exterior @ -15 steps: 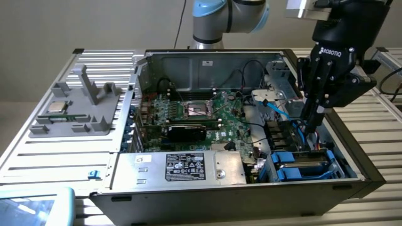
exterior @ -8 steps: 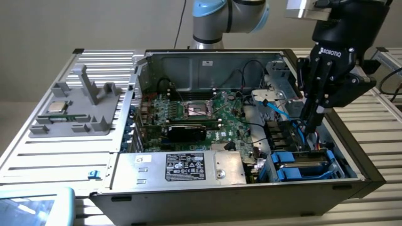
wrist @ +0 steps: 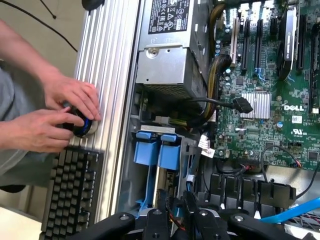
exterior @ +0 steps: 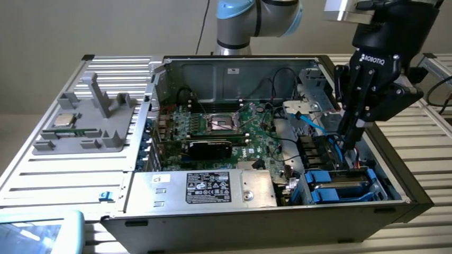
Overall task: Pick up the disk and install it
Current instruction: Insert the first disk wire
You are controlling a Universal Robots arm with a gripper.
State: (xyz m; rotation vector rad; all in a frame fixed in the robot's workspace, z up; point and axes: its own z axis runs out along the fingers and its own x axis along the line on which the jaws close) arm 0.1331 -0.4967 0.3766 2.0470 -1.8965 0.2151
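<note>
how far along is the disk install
Looks nearly done: the disk, in its blue carrier, already sits down in the drive bay at the corner of the computer case. In hand: the gripper is low inside the case just above that bay. I cannot tell if the disk is fully seated or released.

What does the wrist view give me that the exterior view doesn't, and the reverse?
Wrist view: a person's two hands on a round knob-like device beside a black keyboard outside the case.

Exterior view: the grey plastic fixture holding a small square silver chip, and the black claw reaching into the case above the drive bay.

Both: the silver power-supply box with its black label, the green motherboard, and the bright blue plastic disk carrier.
</note>
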